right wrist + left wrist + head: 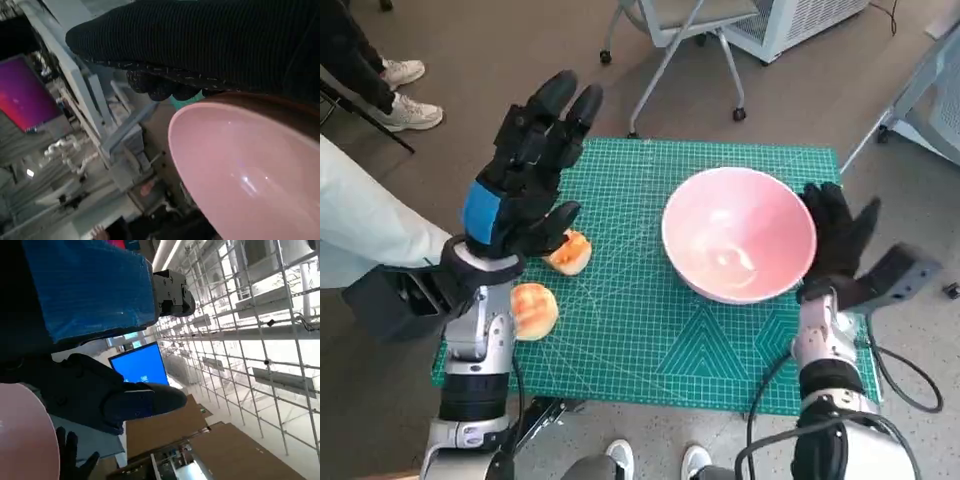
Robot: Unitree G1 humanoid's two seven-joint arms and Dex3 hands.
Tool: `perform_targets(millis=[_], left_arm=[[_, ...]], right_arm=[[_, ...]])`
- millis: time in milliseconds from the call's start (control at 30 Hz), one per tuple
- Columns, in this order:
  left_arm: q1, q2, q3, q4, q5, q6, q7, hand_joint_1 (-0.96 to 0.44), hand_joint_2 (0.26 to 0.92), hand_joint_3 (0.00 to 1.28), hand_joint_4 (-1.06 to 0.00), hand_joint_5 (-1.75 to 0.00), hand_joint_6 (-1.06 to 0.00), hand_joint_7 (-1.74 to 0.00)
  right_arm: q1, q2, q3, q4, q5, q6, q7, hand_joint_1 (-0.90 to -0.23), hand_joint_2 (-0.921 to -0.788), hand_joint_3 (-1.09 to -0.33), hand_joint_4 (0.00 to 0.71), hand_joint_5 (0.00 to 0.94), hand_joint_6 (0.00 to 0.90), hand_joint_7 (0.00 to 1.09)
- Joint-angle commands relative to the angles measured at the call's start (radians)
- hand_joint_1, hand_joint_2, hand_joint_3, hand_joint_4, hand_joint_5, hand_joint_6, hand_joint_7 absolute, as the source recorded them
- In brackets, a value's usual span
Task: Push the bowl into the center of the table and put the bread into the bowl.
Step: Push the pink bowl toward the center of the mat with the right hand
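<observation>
A pink bowl [738,234] sits empty on the green cutting mat [650,340], right of the middle. My right hand [837,240] in its black glove lies against the bowl's right rim with fingers spread, holding nothing. The bowl [250,170] fills the right wrist view just under the glove. Two pieces of bread lie on the mat's left side: one [570,252] partly under my left hand, the other [533,310] nearer the front edge beside my left forearm. My left hand [525,175] hovers raised above the left bread, fingers extended and apart, empty. A slice of the bowl [25,435] shows in the left wrist view.
A wheeled chair [685,30] stands beyond the table's far edge. A person's sneakers [405,95] and pale sleeve [370,225] are at the left. Feet [655,460] show at the table's front edge. A white unit [800,20] stands at the back right.
</observation>
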Motion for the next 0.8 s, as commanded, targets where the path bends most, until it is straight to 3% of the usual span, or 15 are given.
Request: perform_targets(millis=[33, 800], left_arm=[[0.015, 0.013, 0.014, -0.025, -0.007, -0.008, 0.004, -0.60, 0.921, 0.48, -0.12, -0.01, 0.00, -0.39], [0.048, 0.010, 0.015, -0.054, 0.011, -0.025, 0.038, -0.60, 0.921, 0.47, -0.13, 0.00, 0.00, -0.36]], right_arm=[[-0.008, 0.022, 0.000, 0.013, 0.003, 0.021, 0.018, -0.557, -0.921, -0.845, 0.121, 0.003, 0.148, 0.25], [-0.061, 0.079, 0.033, 0.023, -0.023, 0.066, 0.002, -0.567, -0.921, -0.834, 0.159, 0.015, 0.165, 0.22]])
